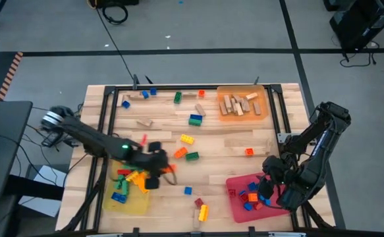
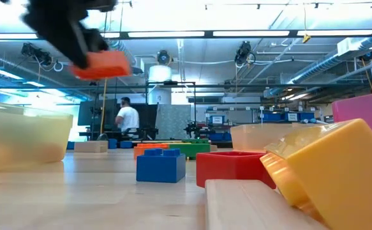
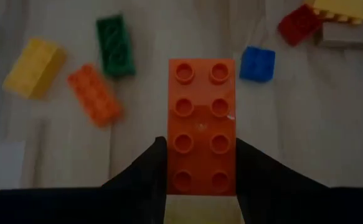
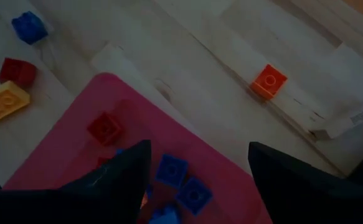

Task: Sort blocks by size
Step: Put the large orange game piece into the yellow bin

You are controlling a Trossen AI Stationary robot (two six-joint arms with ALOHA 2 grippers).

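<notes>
My left gripper (image 3: 201, 146) is shut on an orange eight-stud brick (image 3: 201, 112), which the low view shows in the air (image 2: 103, 64). In the high view that gripper (image 1: 160, 166) is just right of the yellow tray (image 1: 136, 203), which holds several blocks. My right gripper (image 4: 200, 162) stands open, with nothing between its fingers, above the red tray (image 4: 75, 143) at the near right (image 1: 238, 209); small red and blue blocks lie in that tray. Loose blocks lie scattered on the table. My left gripper pinches the orange brick's two long sides (image 3: 172, 168) between its two fingers, at the end nearest the wrist. The fingers slant downward, and the rest of the brick sticks out forward past them, studs up. It is lifted clear of the table.
An orange tray (image 1: 263, 99) with wooden pieces stands at the far right. Loose on the table: a yellow brick (image 1: 188, 139), green and orange bricks (image 1: 186, 155), a small orange block (image 1: 249, 152), a blue one (image 1: 188, 191), and red and yellow ones (image 1: 201, 209) near the front edge.
</notes>
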